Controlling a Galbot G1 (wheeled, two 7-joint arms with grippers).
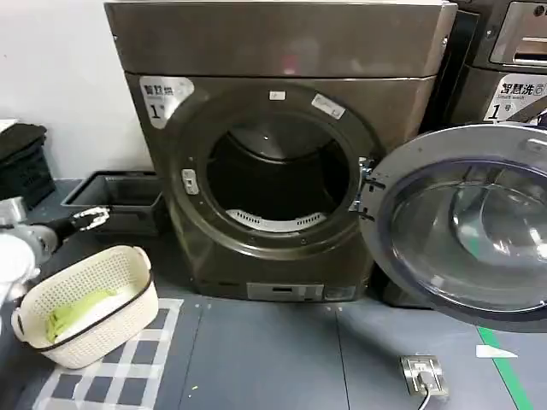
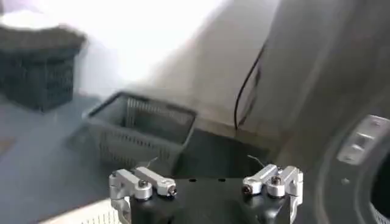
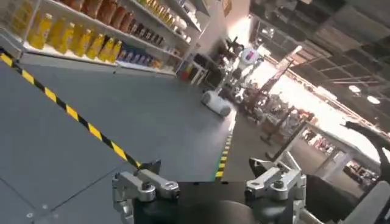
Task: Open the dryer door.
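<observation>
Laundry-room scene, seen from my head camera: at nine o'clock my left gripper (image 1: 96, 217) hung low beside the machine, its fingers parted and holding nothing, the tips pointing toward the dryer's left flank. My left wrist camera showed that gripper (image 2: 207, 184) with the two fingers well apart, and beyond them a dark mesh basket (image 2: 141, 126) on the floor by the wall. At seven o'clock in the head view sat a cream laundry basket (image 1: 90, 305) with something yellow-green inside, resting partly on a checked mat (image 1: 128, 371). A grey tray (image 1: 120, 193) lay on the floor behind it, near the wall.

At centre, toward twelve o'clock, stood the bronze-grey dryer (image 1: 282, 51) labelled "1", its round drum opening (image 1: 278, 175) dark and uncovered. At three o'clock the dryer door (image 1: 466, 224) stood swung wide on its right-hand hinge, chrome rim and glass porthole facing outward, well apart from the opening it covers. A second machine (image 1: 504, 60) stood behind the door at one o'clock. At five o'clock a small metal floor socket (image 1: 424, 373) sat on the grey floor.

My right gripper (image 3: 210, 185), seen from my right wrist camera, was spread open and empty, pointed across an open floor toward shelves of bottles (image 3: 79, 33) and a striped yellow-black floor line (image 3: 73, 112).
</observation>
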